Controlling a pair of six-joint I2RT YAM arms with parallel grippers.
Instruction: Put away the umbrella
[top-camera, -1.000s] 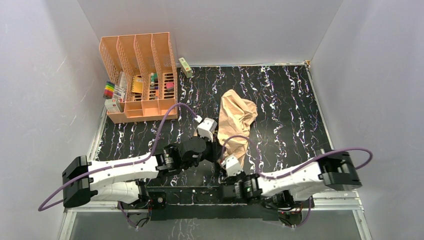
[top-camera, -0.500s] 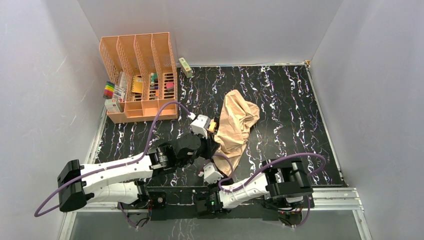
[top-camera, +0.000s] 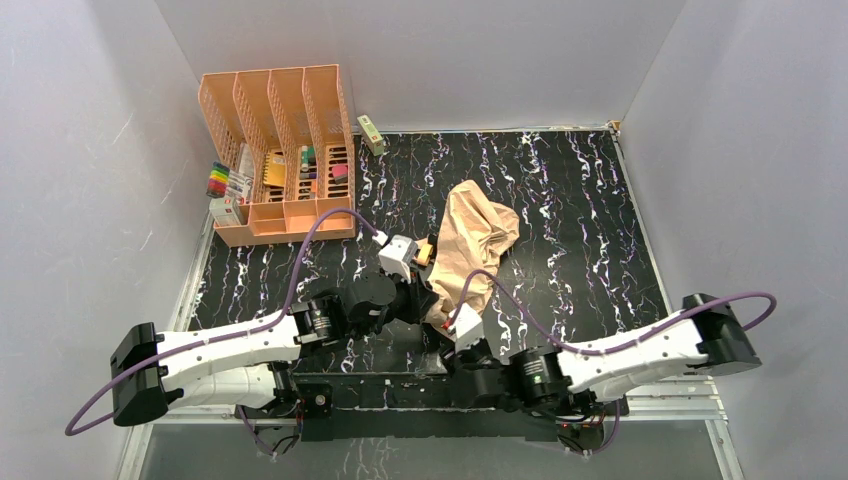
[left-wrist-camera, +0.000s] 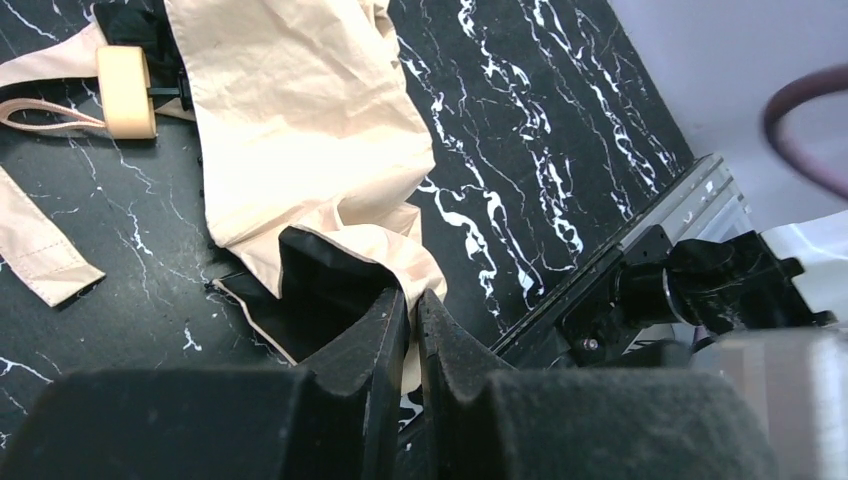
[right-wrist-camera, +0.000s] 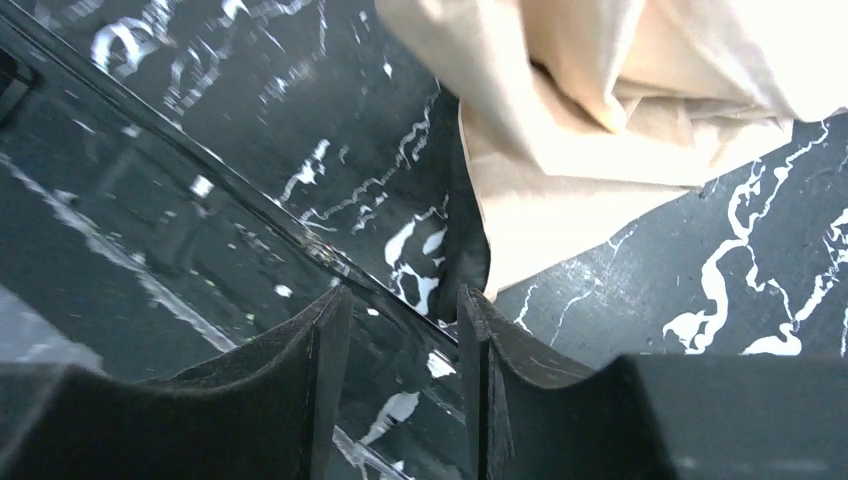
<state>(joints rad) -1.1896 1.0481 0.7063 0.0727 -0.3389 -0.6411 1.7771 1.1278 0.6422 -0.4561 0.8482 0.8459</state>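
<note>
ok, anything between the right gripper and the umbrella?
Only bare marbled table between the right gripper and the umbrella fabric's edge; the right wrist view shows it.

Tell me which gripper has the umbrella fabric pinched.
The left gripper: its jaws are closed on a fold of the umbrella. The right gripper has open, empty jaws.

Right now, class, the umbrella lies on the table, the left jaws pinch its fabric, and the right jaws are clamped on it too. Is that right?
No. The right jaws stand open, gripping nothing, just short of the umbrella, as the right wrist view shows. The rest holds: it lies on the table, its fabric pinched by the left jaws.
</note>
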